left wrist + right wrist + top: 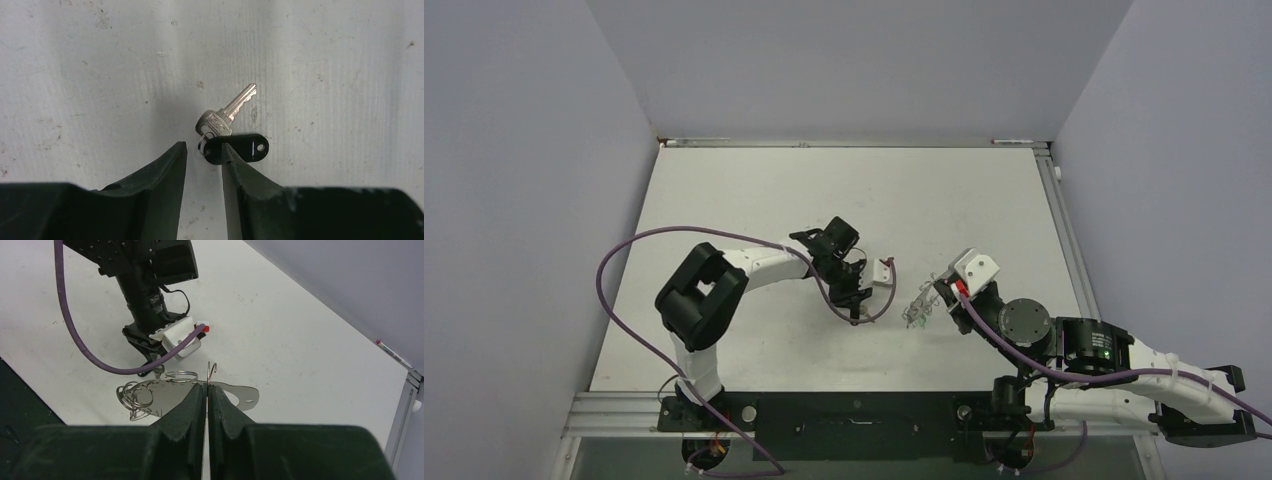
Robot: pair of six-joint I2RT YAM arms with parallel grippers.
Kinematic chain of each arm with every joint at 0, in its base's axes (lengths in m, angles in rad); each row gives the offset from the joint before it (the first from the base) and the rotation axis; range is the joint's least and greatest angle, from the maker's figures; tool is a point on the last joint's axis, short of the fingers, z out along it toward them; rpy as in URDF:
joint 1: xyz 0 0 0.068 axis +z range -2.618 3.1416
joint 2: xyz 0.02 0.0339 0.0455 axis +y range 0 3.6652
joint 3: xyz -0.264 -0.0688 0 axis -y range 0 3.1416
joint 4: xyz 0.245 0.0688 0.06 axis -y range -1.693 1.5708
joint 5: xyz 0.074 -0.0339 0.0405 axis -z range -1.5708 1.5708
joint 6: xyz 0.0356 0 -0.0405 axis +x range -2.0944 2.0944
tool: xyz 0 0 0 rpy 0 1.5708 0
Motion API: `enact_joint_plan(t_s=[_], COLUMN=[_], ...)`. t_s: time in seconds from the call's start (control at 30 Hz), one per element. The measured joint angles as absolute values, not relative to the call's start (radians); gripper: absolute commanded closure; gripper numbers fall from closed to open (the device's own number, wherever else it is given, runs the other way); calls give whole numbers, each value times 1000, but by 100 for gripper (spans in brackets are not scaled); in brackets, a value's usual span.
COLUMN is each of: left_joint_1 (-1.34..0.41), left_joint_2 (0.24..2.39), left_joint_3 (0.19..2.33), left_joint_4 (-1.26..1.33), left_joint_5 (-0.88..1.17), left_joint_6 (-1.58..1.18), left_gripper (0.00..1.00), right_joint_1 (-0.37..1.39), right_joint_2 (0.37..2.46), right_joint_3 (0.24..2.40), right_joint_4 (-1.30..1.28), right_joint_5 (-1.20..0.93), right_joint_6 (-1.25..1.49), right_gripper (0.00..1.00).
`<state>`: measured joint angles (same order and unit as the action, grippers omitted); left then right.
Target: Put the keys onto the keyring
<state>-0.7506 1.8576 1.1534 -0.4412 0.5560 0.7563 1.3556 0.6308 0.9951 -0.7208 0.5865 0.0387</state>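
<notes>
Reaching down, left tool (204, 147) hangs part-open over key (227, 112); right tool (207, 387) apparently pinches keyring (208, 374).

The far half of the table (844, 185) is bare to its far edge and both far corners. Mid-table, the left gripper (856, 298) and right gripper (936, 297) face each other across a narrow gap, partly filled by the keyring (918, 312). A key (231, 107) lies just ahead of the left fingertips. A purple cable (601, 272) loops over the left edge. Walls (524, 200) close off the left, far and right edges.
</notes>
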Motion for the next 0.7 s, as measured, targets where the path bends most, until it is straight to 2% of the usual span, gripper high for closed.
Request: enact_joint_plan(t_s=[0.3,0.5,0.7], left_joint_1=[-749,-749,-749], left_joint_2=[1920,1939,1939], left_joint_3=[1231,1264,1277], left_joint_4=[-530,-564,-609], left_joint_5=[566,567,558], left_joint_6=[727,710,719], left_gripper=[78,100,100], right_joint_1=[1356,1356,1356], right_joint_2=[630,630,630], right_joint_3=[995,995,995], right_joint_4=[-722,-728,-729], right_joint_5=[586,584,583], right_joint_6=[39,39,39], right_gripper=[95,95,95])
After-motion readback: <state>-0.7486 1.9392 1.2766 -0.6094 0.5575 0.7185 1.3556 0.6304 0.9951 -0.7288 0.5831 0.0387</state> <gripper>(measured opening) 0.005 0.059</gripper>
